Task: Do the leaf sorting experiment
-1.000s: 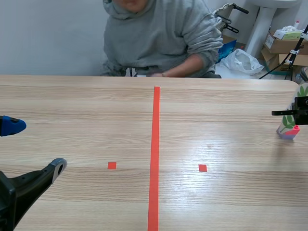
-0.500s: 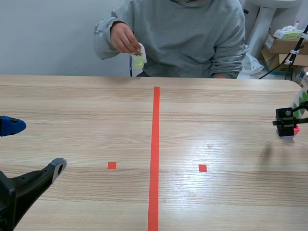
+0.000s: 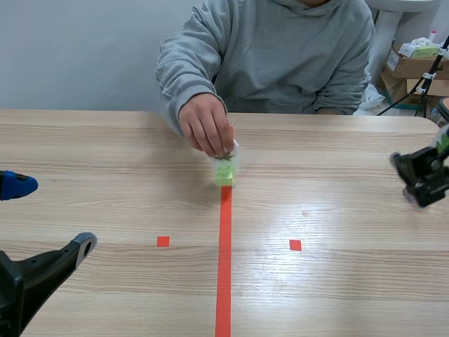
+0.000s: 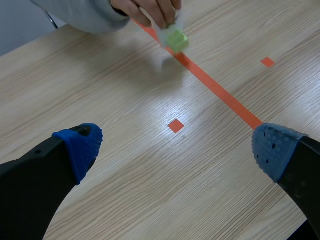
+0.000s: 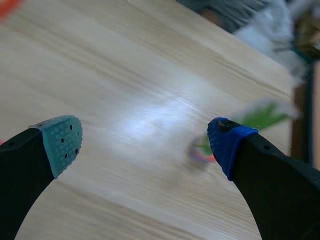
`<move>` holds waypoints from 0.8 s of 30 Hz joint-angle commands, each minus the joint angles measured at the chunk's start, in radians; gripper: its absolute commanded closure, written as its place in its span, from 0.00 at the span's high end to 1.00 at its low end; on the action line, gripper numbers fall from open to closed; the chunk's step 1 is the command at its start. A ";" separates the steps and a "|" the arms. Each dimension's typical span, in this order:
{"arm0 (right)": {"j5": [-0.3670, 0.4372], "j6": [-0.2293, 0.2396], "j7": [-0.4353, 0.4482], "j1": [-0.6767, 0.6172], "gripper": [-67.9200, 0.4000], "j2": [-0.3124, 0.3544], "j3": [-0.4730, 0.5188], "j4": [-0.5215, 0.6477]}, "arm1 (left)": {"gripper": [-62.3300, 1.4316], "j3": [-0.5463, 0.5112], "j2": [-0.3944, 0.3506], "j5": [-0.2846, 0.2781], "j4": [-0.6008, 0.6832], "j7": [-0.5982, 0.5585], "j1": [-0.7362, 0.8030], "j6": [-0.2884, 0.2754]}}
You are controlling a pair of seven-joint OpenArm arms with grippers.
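So the person across the table is just bringing a new leaf card (image 3: 225, 168) down. Half a second ago it was up in the air, now its green base is just above the table over the far part of the tape line (image 3: 224, 267), with the person's hand (image 3: 207, 126) pinching its top. That means the next leaf to sort is basically served, but I'd say neither arm can go for it until that hand lets go, since it's right in the way. The right gripper (image 3: 421, 175) has also turned a bit over at the table's edge; its fingers are spread wide with nothing in them. A second leaf card (image 5: 262, 116) with a pinkish base stands ahead of it near the blue-padded finger, blurry, apparently not touching. The left gripper (image 4: 176, 146) sits low on its own side, also wide open and empty, well apart from the new card. Otherwise there are just two tape squares (image 3: 163, 241) on the table (image 3: 337, 295) and some cardboard boxes (image 3: 410, 64) at the back.
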 commanded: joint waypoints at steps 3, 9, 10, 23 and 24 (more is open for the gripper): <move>0.064 0.020 0.011 -0.116 0.75 0.010 0.000 0.087 | 1.00 -0.002 0.005 -0.008 0.019 -0.027 -0.005 0.006; 0.170 0.059 -0.070 -0.296 0.75 0.010 0.000 0.273 | 1.00 -0.002 -0.001 -0.008 0.019 -0.027 -0.005 0.006; 0.177 0.061 -0.088 -0.321 0.75 0.010 0.000 0.300 | 1.00 -0.002 -0.001 -0.008 0.019 -0.029 -0.006 0.006; 0.185 0.090 -0.166 -0.401 0.75 0.011 0.000 0.400 | 1.00 -0.002 0.000 -0.008 0.019 -0.031 -0.005 0.006; 0.186 0.090 -0.165 -0.393 0.75 0.011 0.000 0.400 | 1.00 -0.002 0.000 -0.008 0.019 -0.030 -0.005 0.006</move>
